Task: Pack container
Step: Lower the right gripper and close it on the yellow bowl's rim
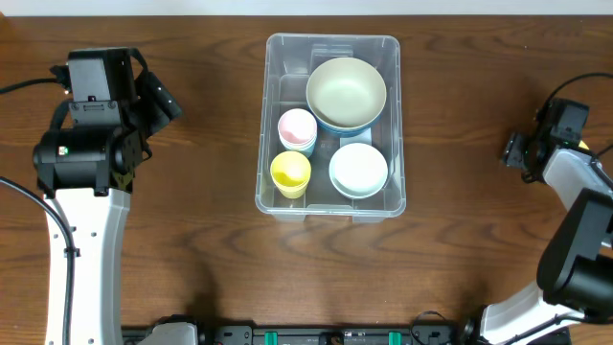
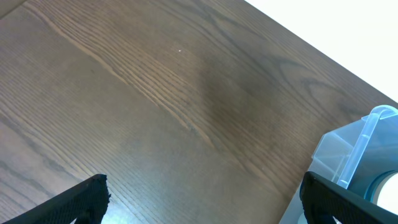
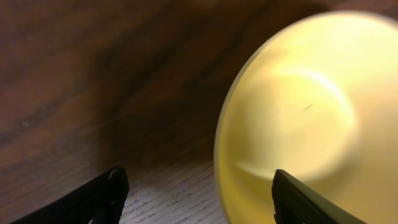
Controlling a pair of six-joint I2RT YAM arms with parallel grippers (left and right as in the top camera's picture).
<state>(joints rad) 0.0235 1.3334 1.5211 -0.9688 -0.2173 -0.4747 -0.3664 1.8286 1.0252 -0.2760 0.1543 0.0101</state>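
A dark brown wooden desk (image 1: 192, 249) fills the view, with a pale strip (image 1: 192, 6) along its far edge. The container (image 1: 330, 39) stands in the middle of the desk, its long side running from near to far. Inside it are a large pale bowl (image 1: 347, 88) at the far right, pink cups (image 1: 297, 128) at the left, a yellow cup (image 1: 290, 173) at the near left and a white bowl (image 1: 358, 169) at the near right. The left arm (image 1: 81, 230) rises from the near edge along the left side, and the left fingers (image 1: 165, 102) point toward the container from well apart, with bare desk between. In the left wrist view these fingers (image 2: 74, 202) are spread wide and grip nothing, and one corner of the container (image 2: 348, 146) shows at the right. The right arm (image 1: 575, 240) comes up along the right edge, and the right fingers (image 1: 515, 151) hang well apart from the right wall of the container. In the right wrist view the right fingers (image 3: 93, 199) stand apart, and a blurred pale yellow round thing (image 3: 298, 106) fills the right half. Bare desk lies between it and one finger; the other finger overlaps it, and I cannot tell if they touch.
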